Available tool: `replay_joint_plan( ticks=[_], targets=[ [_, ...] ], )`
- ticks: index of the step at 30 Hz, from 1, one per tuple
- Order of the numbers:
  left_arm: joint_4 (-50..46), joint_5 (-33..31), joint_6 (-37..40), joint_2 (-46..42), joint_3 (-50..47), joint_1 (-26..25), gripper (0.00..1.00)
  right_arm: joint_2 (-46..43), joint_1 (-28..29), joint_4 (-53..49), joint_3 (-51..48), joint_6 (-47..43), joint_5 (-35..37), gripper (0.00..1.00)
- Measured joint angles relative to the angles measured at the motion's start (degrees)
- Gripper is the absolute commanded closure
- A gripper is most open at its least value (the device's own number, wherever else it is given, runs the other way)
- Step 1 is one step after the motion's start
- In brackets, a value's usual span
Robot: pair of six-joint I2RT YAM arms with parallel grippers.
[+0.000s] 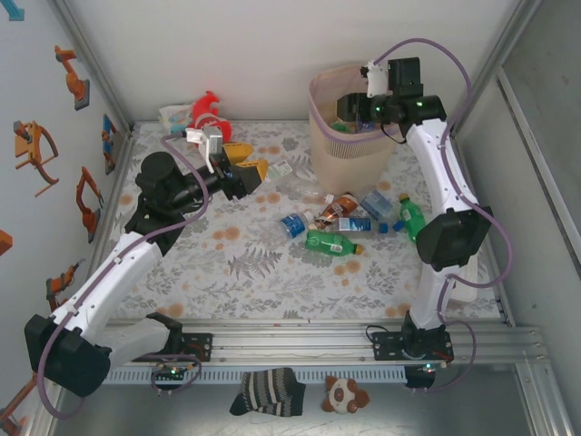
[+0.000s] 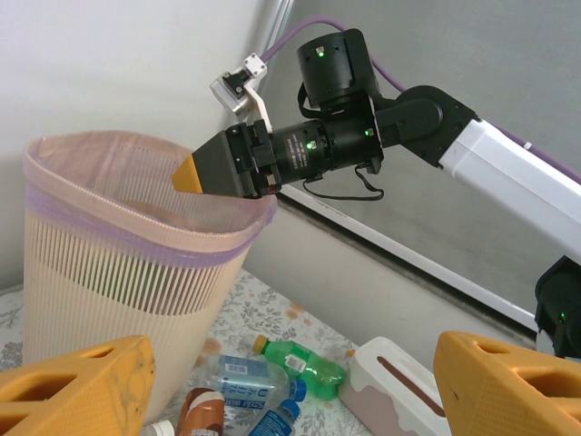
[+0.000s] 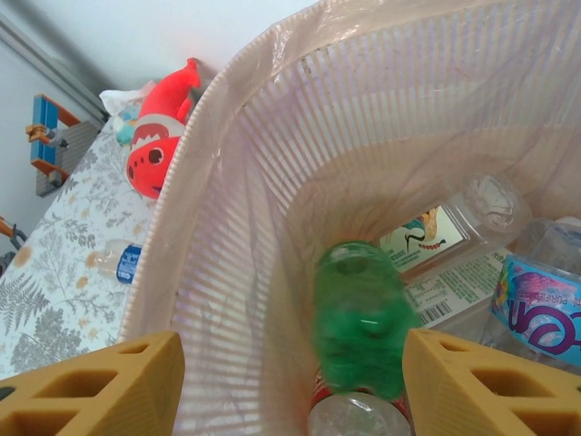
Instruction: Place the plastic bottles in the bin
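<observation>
Directly below right gripper (image 3: 290,368): 1 green bottle (image 3: 359,318) (in bin (image 3: 245,182)).

Right end effector (image 2: 192,173) is positioned over the bin (image 2: 109,272) rim. A green bottle (image 2: 307,365) and blue-labelled bottles (image 2: 241,381) lie on the surface (image 2: 263,304) beside the bin.

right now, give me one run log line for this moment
right jaws: open over bin | green bottle: blurred, inside bin | left jaws: open, empty | loose bottles: on table

Bin (image 2: 109,300): ribbed matt beige plastic, thin translucent liner (image 2: 109,195). Bottles (image 1: 331,242): glossy clear and green plastic. Surface (image 1: 254,272): printed matt cloth.
</observation>
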Motion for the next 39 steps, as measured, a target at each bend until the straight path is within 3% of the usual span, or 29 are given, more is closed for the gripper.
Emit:
replay_joint_plan(
  ticks=[6,13,21,32,39],
  targets=[
    [-0.59,-0.04,0.07,-0.11,-0.33,0.00,0.21,0.00,0.00,-0.68,0.00,0.26,-0.02,0.54],
    [-5.35,-1.73,1.29,0.55,-0.02,0.00,0.24,0.00,0.00,-2.36,0.00,0.20,0.24,0.57],
    [-16.22,-11.96,3.78,4.85,2.64,0.00,0.24,-6.01,0.00,-3.13,-4.87,0.24,1.22,0.57],
    [-33.22,-27.32,7.87,17.18,12.96,2.62,0.22,-21.05,0.00,-2.47,-18.67,1.03,3.50,0.57],
    [-39.36,-27.93,9.75,28.85,19.61,8.07,0.22,-26.25,0.00,-2.54,-24.35,1.09,5.40,0.56]
  ],
)
